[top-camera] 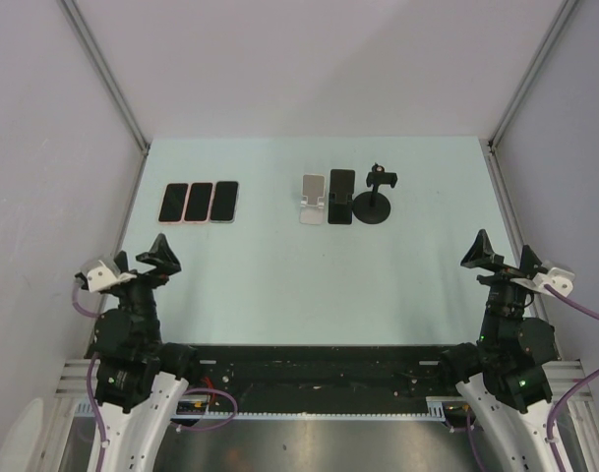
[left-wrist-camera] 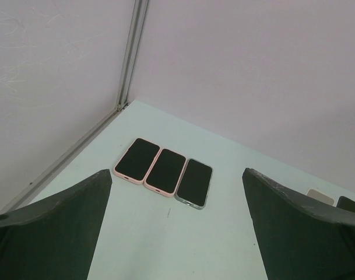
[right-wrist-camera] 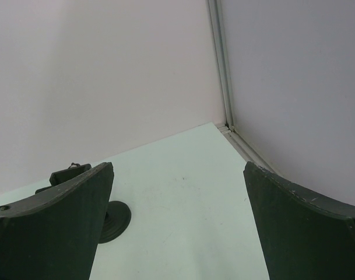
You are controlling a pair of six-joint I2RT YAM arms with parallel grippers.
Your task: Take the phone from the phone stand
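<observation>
A black phone (top-camera: 341, 195) stands propped on a stand at the table's far middle; the stand under it is mostly hidden. To its left is an empty white phone stand (top-camera: 313, 198). To its right is a black round-based clamp stand (top-camera: 375, 203). In the left wrist view the white stand (left-wrist-camera: 320, 195) and the phone (left-wrist-camera: 351, 204) peek over my right finger. My left gripper (top-camera: 145, 258) is open and empty at the near left. My right gripper (top-camera: 504, 256) is open and empty at the near right. Both are far from the phone.
Three phones (top-camera: 199, 203) lie flat side by side at the far left, two in pink cases (left-wrist-camera: 150, 165) and one in a clear case (left-wrist-camera: 194, 182). The round-based stand (right-wrist-camera: 113, 221) shows in the right wrist view. Walls enclose the table on three sides.
</observation>
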